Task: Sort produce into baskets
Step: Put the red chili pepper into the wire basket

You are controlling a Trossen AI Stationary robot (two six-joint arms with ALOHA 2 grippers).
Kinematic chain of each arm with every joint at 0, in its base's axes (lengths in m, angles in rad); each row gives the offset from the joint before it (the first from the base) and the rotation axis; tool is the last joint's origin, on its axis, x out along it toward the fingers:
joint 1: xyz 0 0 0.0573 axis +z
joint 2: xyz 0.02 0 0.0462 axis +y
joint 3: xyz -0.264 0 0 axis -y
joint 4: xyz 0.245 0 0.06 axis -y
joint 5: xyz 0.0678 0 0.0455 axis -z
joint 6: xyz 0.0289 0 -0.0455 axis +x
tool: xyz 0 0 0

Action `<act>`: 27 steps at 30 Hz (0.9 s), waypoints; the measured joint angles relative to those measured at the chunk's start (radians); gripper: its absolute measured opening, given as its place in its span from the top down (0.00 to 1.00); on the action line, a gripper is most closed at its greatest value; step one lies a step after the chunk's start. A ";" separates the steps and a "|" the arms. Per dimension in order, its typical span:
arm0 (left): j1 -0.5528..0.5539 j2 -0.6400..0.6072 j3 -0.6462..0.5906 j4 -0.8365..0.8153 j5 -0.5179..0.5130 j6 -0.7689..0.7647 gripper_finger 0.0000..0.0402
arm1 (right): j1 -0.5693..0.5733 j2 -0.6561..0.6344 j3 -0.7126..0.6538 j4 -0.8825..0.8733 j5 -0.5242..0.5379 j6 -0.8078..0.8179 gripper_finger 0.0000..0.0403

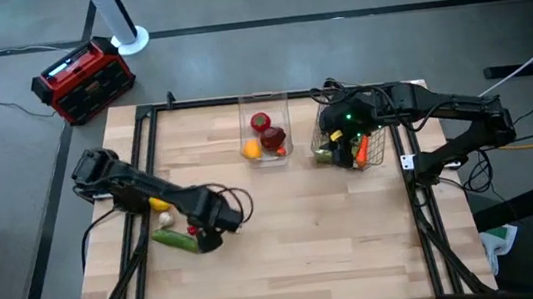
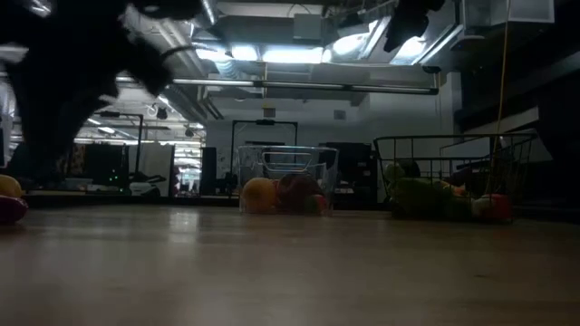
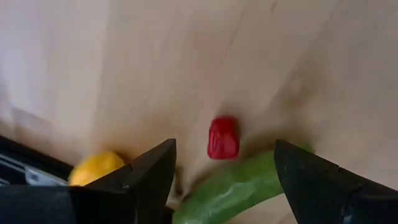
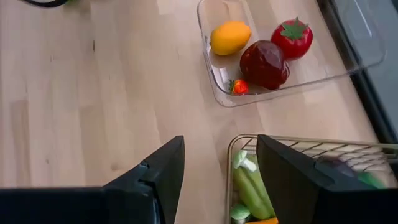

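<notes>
Left wrist view — left gripper spread over a red piece, cucumber beside; right gripper parted at wire basket's rim.

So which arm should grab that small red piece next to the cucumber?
The left. Its gripper hangs right above the small red piece and cucumber, jaws open. The right gripper sits across the table at the wire basket.

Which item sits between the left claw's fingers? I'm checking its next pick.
In the left wrist view, a small red piece and a green cucumber lie between the open left claw's fingers.
</notes>
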 joint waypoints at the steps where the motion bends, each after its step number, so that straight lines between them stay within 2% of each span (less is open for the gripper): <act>1: -0.013 0.000 -0.024 0.010 0.009 -0.020 0.34 | 0.000 0.000 0.000 0.002 0.000 -0.019 0.51; 6: -0.052 0.000 -0.116 0.075 0.055 -0.090 0.34 | 0.001 -0.001 -0.022 0.063 0.000 -0.037 0.51; 10: -0.063 0.000 -0.167 0.153 0.065 -0.110 0.34 | 0.021 -0.007 -0.121 0.167 0.000 -0.058 0.51; 21: -0.064 0.000 -0.278 0.261 0.041 -0.155 0.34 | 0.118 -0.007 -0.470 0.678 0.000 -0.054 0.51; 27: -0.064 0.000 -0.285 0.277 0.042 -0.147 0.45 | 0.157 0.008 -0.581 0.819 0.000 -0.052 0.51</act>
